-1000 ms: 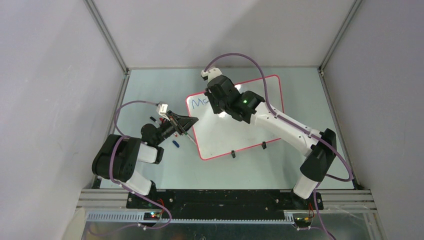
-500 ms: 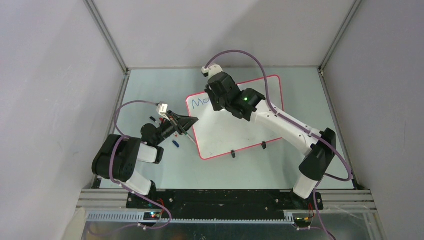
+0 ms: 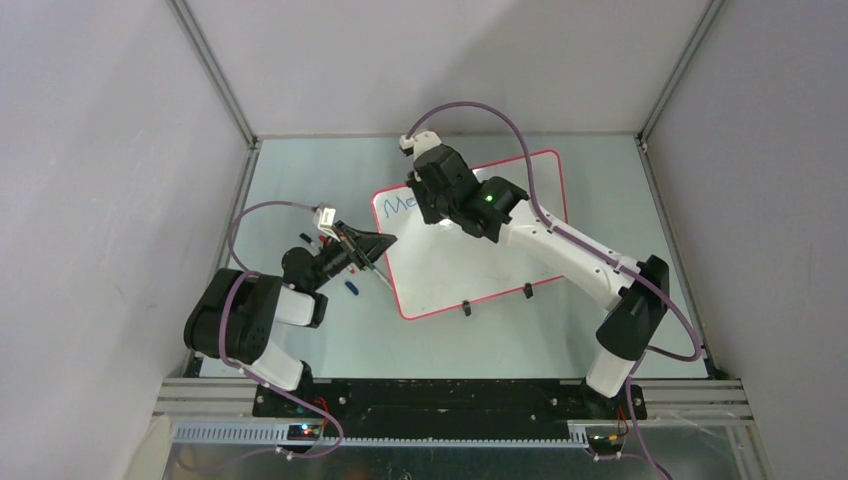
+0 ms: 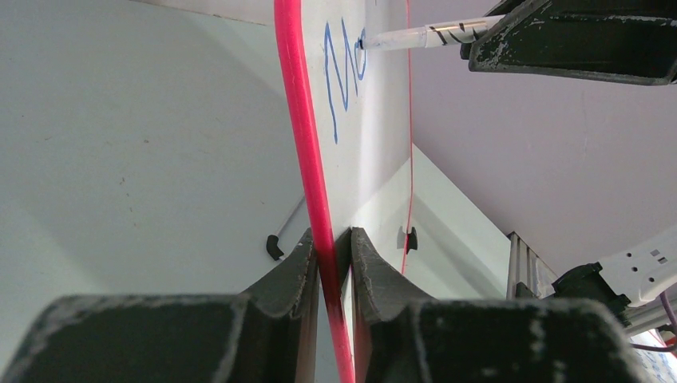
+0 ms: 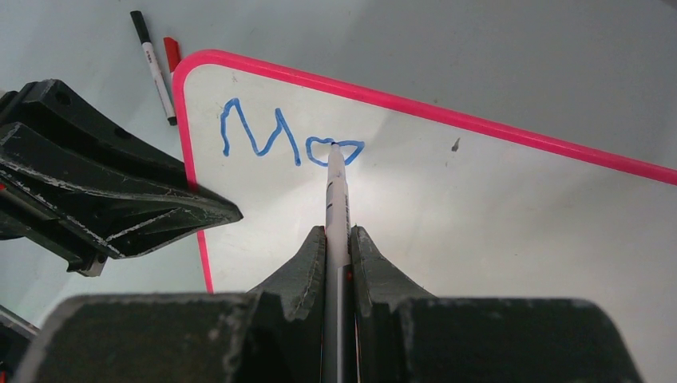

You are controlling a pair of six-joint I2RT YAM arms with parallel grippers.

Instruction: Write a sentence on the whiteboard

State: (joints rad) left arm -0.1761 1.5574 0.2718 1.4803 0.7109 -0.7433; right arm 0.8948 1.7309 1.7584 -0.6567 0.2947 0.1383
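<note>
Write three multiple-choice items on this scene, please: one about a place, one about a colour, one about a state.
1. Which edge of the board does the left gripper clamp? A. far B. left C. right
2. What colour is the writing? A. blue B. red C. black
3. The right gripper is: A. open B. shut on nothing C. shut on the marker

Answers: 1 B, the top view shows it at the left frame. 2 A, the strokes are blue. 3 C, the marker sits pinched in it.
</note>
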